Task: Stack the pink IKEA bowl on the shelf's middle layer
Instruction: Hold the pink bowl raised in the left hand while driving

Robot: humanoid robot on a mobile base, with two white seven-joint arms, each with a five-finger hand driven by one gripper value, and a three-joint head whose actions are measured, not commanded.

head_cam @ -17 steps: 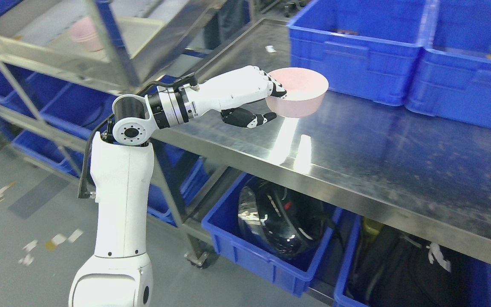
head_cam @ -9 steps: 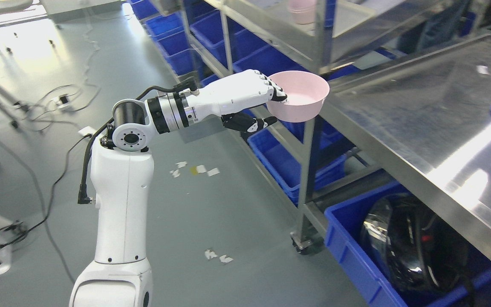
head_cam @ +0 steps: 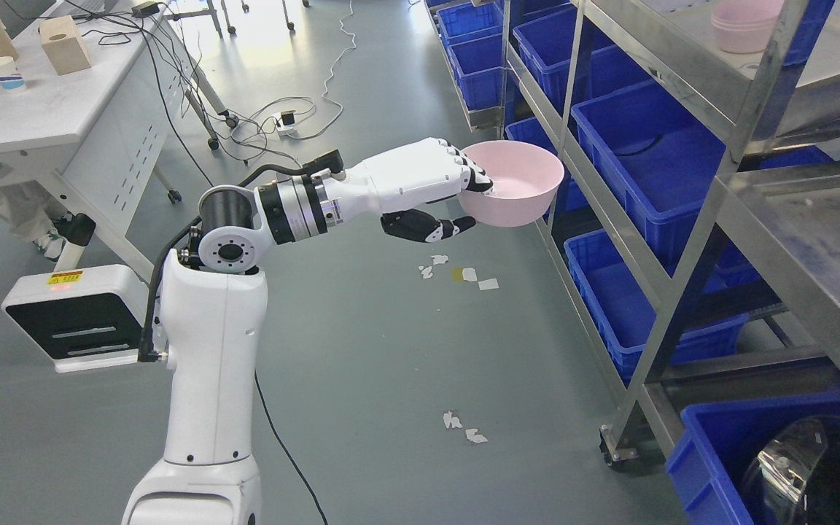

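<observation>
My left hand (head_cam: 456,197) is shut on a pink bowl (head_cam: 518,186), fingers over its near rim and thumb below. It holds the bowl upright in the air, over the floor and just left of the metal shelf (head_cam: 690,80). A stack of pink bowls (head_cam: 744,25) stands on a shelf level at the top right, well above and to the right of the held bowl. The right arm is not in view.
Blue bins (head_cam: 646,146) fill the lower shelf levels. A steel table (head_cam: 821,248) is at the right, with a blue bin (head_cam: 712,452) holding a black helmet (head_cam: 821,474) below. A white desk (head_cam: 41,109) and a white device (head_cam: 70,317) stand left. Cables and paper scraps lie on the floor.
The whole view has swung left from the steel table toward the shelf and floor. The left hand keeps the same hold on the pink bowl, which now hangs beside the shelf instead of over the table.
</observation>
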